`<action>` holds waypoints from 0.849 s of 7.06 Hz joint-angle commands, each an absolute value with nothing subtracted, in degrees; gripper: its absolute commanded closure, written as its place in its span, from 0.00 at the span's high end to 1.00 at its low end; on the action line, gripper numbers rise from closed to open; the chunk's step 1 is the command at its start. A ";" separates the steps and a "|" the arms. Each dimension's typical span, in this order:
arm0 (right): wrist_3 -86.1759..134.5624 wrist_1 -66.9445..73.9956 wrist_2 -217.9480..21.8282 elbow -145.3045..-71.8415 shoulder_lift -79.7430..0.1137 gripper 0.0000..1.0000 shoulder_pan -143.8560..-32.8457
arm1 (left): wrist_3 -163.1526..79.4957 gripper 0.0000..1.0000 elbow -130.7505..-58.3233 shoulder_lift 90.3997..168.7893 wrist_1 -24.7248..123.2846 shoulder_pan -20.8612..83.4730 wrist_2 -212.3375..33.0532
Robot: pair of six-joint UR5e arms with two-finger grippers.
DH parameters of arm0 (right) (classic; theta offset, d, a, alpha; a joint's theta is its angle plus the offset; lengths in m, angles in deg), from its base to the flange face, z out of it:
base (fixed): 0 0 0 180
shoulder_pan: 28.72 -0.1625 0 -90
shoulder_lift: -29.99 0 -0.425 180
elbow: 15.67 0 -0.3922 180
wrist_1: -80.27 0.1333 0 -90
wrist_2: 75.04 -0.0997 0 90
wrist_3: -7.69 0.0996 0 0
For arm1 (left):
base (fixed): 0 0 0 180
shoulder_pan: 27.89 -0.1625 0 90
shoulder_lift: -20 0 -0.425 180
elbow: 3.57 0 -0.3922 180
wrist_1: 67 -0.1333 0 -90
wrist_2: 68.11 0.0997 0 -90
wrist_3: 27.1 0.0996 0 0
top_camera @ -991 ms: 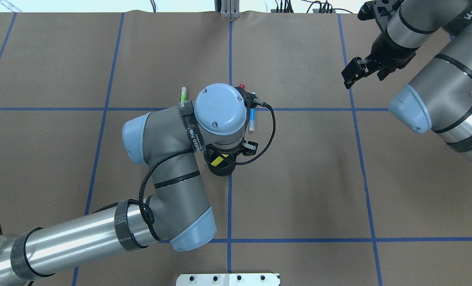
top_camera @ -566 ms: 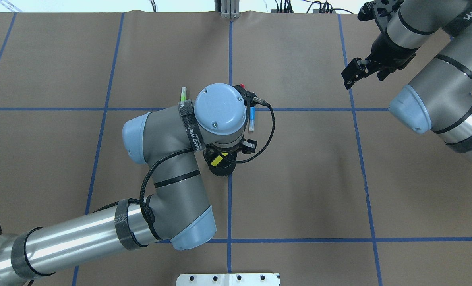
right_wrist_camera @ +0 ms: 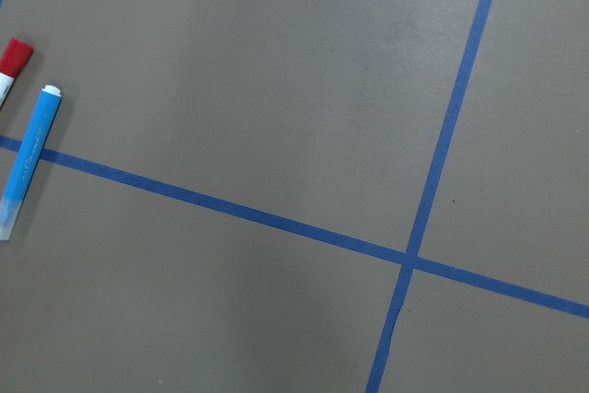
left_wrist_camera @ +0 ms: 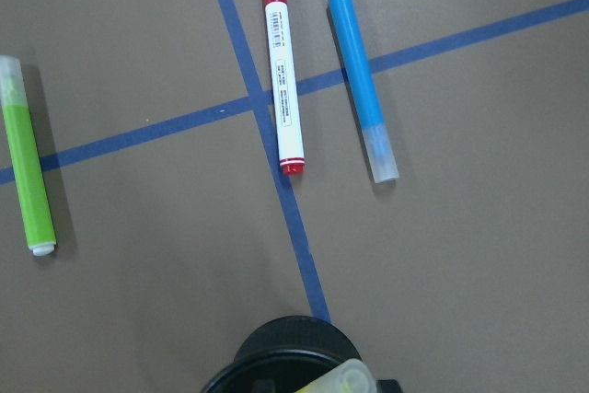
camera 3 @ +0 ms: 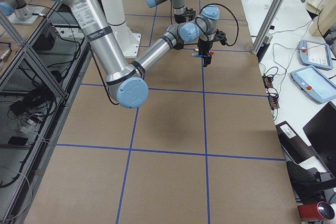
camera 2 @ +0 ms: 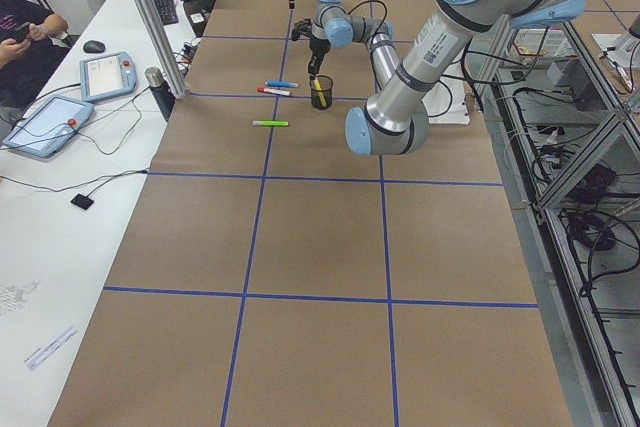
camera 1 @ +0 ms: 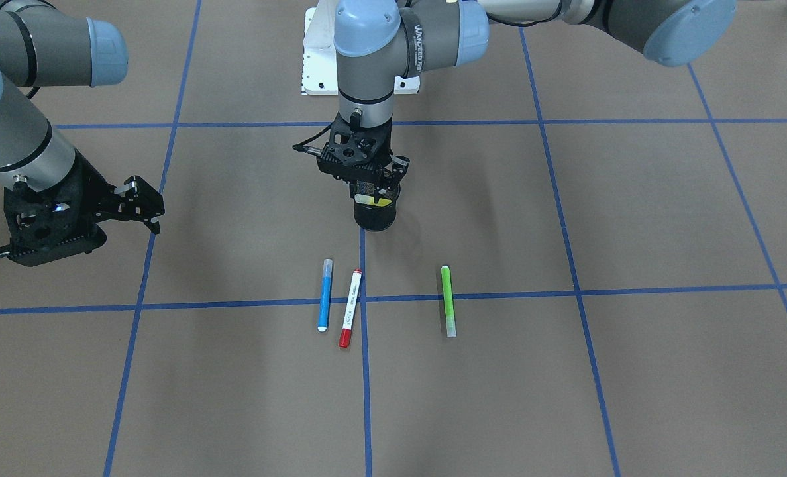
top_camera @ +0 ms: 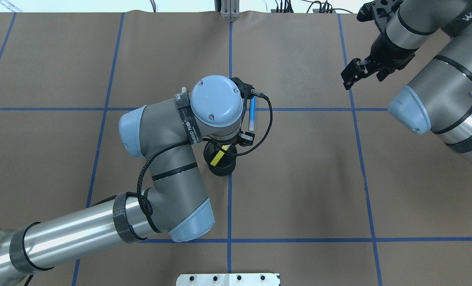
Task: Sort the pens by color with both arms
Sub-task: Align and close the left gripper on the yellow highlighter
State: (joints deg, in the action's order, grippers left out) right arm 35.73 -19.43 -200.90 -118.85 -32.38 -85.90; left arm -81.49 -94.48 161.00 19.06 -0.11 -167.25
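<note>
Front-facing view: blue pen (camera 1: 325, 295) is lying light, stiff, slick, prob. rolling easily; pinching mid-barrel looks best. Right gripper (camera 1: 152, 211) is hanging agape, empty; left gripper (camera 1: 375, 192): partly open above the black mesh cup.

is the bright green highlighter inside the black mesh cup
No, the bright green highlighter lies flat on the table, well apart from the black mesh cup.

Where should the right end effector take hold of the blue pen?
Mid-barrel, coming straight down from above and closing across its width. The blue pen lies flat, and the red pen sits close alongside, so the gap on that side looks tight.
</note>
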 commanded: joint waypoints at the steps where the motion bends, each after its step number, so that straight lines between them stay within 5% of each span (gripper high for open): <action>1: 35.73 -19.40 -200.90 -118.85 -32.41 0.99 -85.85 | -80.62 0.48 -93.31 161.06 20.27 0.50 -167.25; 6: 35.73 -19.48 -200.90 -118.94 -32.32 0.99 -85.85 | -80.89 0.47 -92.16 160.98 21.86 0.41 -167.42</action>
